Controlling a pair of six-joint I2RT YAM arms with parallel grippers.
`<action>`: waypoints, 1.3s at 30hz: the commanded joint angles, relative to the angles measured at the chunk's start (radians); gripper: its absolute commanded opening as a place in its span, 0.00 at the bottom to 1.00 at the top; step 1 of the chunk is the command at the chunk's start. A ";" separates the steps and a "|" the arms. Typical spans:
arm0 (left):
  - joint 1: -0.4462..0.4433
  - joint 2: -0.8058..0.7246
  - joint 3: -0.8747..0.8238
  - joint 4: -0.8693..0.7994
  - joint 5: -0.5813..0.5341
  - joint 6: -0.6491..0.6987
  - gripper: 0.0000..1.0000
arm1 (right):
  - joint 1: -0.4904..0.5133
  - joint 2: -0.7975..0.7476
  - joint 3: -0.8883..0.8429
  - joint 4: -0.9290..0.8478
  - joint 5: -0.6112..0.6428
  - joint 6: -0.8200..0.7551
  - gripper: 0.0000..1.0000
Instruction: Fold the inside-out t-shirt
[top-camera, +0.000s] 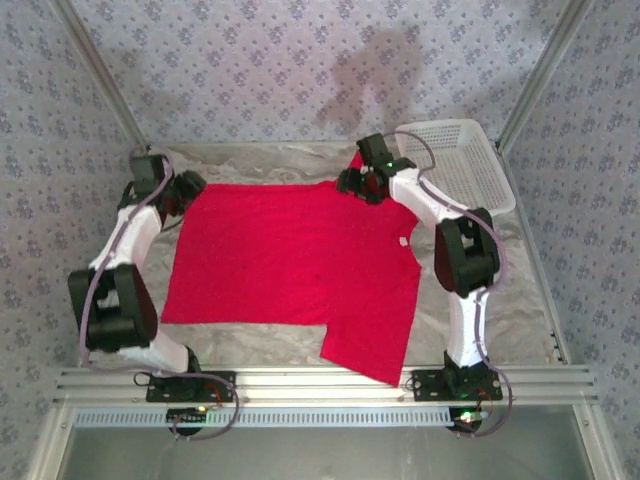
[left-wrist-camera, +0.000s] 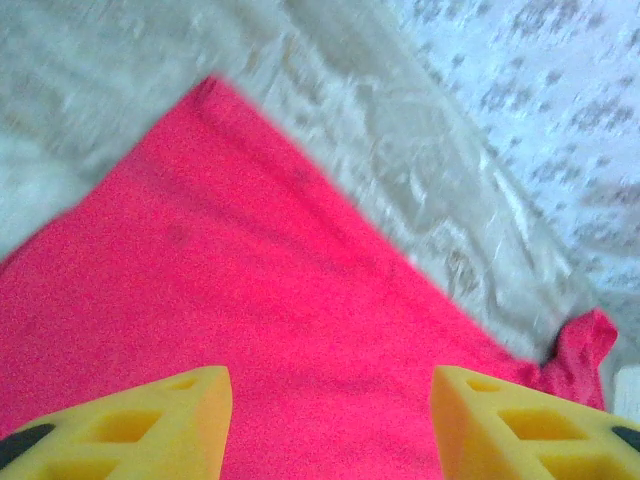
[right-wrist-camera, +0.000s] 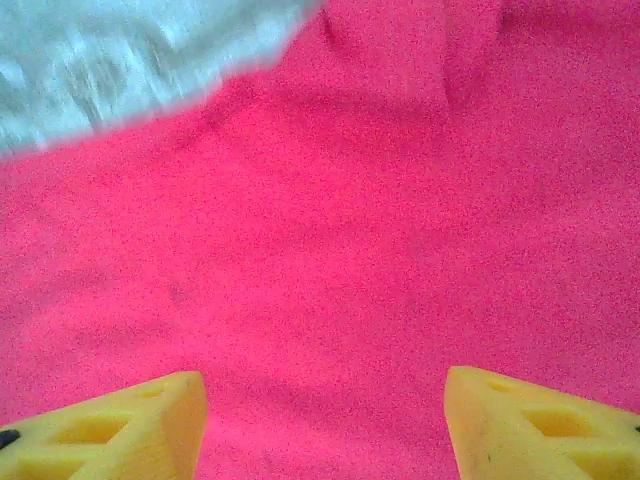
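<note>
The inside-out t-shirt (top-camera: 290, 260) lies spread flat and red across the middle of the table, one sleeve (top-camera: 370, 345) pointing toward the near edge. My left gripper (top-camera: 190, 192) hovers over the shirt's far left corner. Its yellow fingers (left-wrist-camera: 190, 415) are open, with bare red cloth (left-wrist-camera: 250, 300) between them and the corner's edge just ahead. My right gripper (top-camera: 355, 185) is over the far right part of the shirt, next to the bunched far sleeve (top-camera: 357, 160). It is open too, and flat red cloth (right-wrist-camera: 350, 250) spans the space between its fingers (right-wrist-camera: 165, 420).
A white lattice basket (top-camera: 450, 160) stands at the far right, close behind the right arm. Crinkled grey sheeting (top-camera: 500, 310) covers the table around the shirt. Patterned walls and metal posts close in the back and sides.
</note>
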 joint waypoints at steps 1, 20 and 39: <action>-0.017 0.143 0.100 0.006 0.025 -0.021 0.54 | -0.023 0.158 0.124 -0.048 -0.027 0.088 0.66; -0.047 0.225 0.078 0.073 0.081 -0.040 0.54 | -0.052 0.385 0.472 -0.067 0.031 0.160 0.00; -0.076 0.202 0.062 0.043 0.071 -0.002 0.54 | -0.064 0.489 0.740 0.044 -0.120 0.157 0.79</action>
